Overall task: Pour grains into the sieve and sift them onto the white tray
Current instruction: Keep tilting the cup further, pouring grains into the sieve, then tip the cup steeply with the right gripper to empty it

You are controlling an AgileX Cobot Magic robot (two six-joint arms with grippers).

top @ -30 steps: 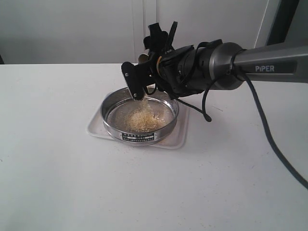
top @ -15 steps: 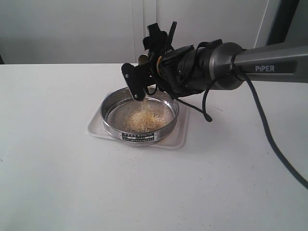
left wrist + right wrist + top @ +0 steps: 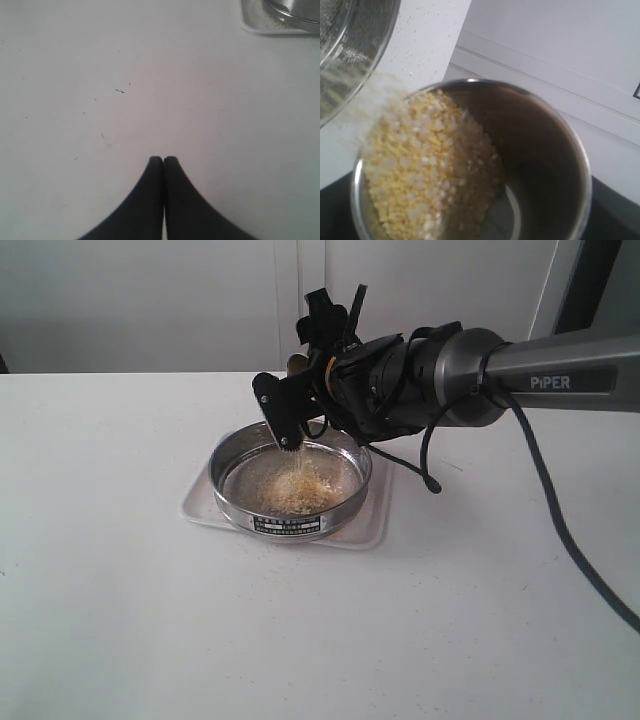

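The sieve (image 3: 232, 502), a shallow steel ring with a label, rests on the white tray (image 3: 366, 531) mid-table. A heap of yellow and pale grains (image 3: 296, 492) lies on its mesh. My right gripper (image 3: 304, 365) hangs over the sieve's far rim, shut on a small steel cup (image 3: 547, 145) tipped towards it. Grains (image 3: 417, 165) slide over the cup's lip and fall in a thin stream (image 3: 290, 455). My left gripper (image 3: 163, 160) is shut and empty above bare table, with a corner of the tray (image 3: 248, 27) and the sieve's edge (image 3: 295, 14) off to one side.
The white table (image 3: 130, 620) spreads around the tray on every side. A black cable (image 3: 560, 530) trails from the right arm over the table's right part. A wall stands behind the table's far edge. Loose grains dot the white surface (image 3: 427, 35) beside the sieve.
Grains keep streaming from the tilted cup, and the heap in the sieve shifts slightly. Neither arm has visibly moved.
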